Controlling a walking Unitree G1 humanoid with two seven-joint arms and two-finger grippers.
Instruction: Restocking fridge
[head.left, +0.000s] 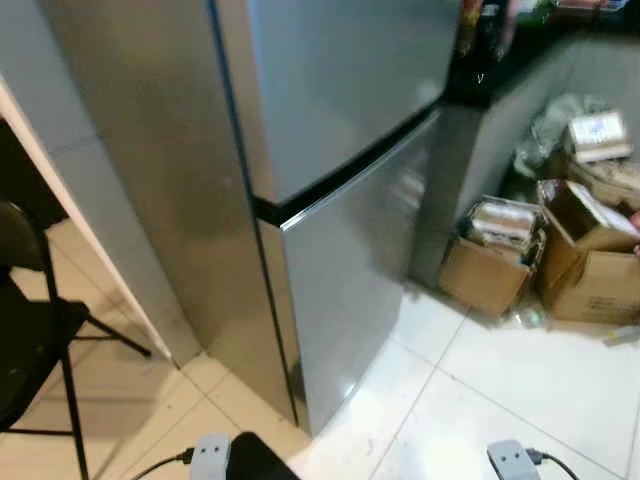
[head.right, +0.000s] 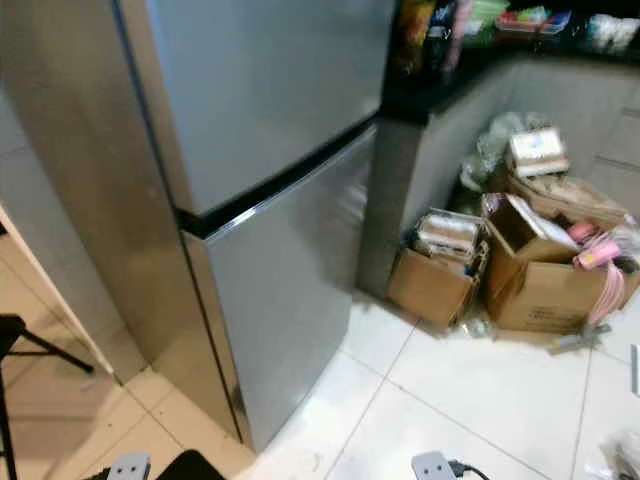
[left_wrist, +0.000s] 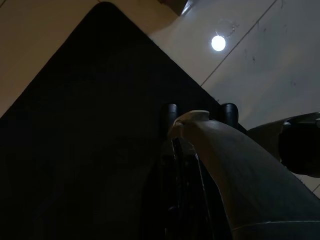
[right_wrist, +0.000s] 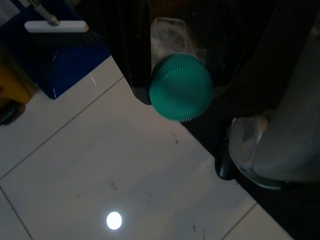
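Our right end effector (right_wrist: 180, 95) is clamped around a green-capped bottle (right_wrist: 181, 86), pointing down at the floor (right_wrist: 100, 165). The closed fridge (head.left: 330, 170) stands ahead. We cannot tell the left end effector's (left_wrist: 200, 112) opening.

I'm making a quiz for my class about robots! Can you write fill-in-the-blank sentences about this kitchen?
1. Both doors of the tall silver fridge are ____.
2. The right tool holds a clear bottle with a ____ ribbed cap.
3. The open brown cardboard boxes stand on the white tiled ____.
4. A black folding ____ stands on the robot's left, beside the fridge.

Missing words: shut; green; floor; chair
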